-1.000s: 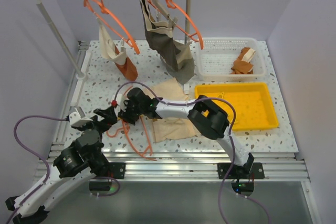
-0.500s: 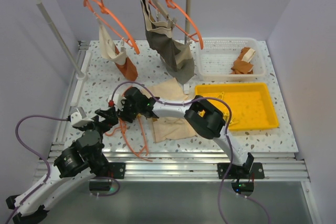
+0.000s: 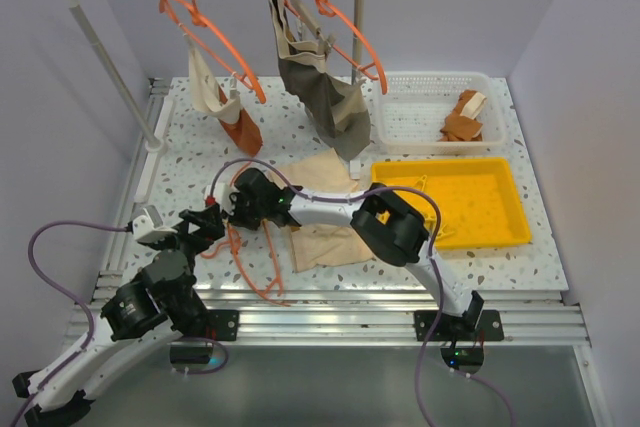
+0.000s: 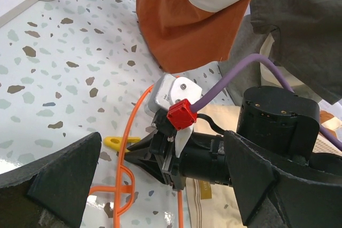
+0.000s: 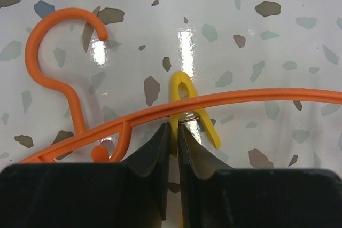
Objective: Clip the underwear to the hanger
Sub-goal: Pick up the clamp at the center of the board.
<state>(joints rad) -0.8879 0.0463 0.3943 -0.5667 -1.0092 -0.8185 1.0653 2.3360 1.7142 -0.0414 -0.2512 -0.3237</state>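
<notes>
The right arm reaches right across to the left side of the bench [image 3: 190, 162], and its end effector [image 5: 172, 134] has its fingers pinched almost together on a yellow clothes peg [image 5: 184, 90]. The peg lies under the wire of the orange hanger [image 5: 256, 97], just by the hook. To me that grip looks meant to lift or squeeze the peg so it can bite cloth and wire together.

The left end effector [image 4: 163, 137] hangs wide apart, holding nothing, and faces the right one at close range, perhaps ready to steady the hanger.

The cream underwear [image 3: 325, 242] lies flat on the bench beneath the right arm, beside the hanger and not yet clipped.

The yellow tray [image 3: 505, 222] looks nearly bare. Something small sits near its left corner, too small to name. The white basket [image 3: 400, 97] behind it holds a rust-orange cloth [image 3: 462, 125] and a pale scrap.
</notes>
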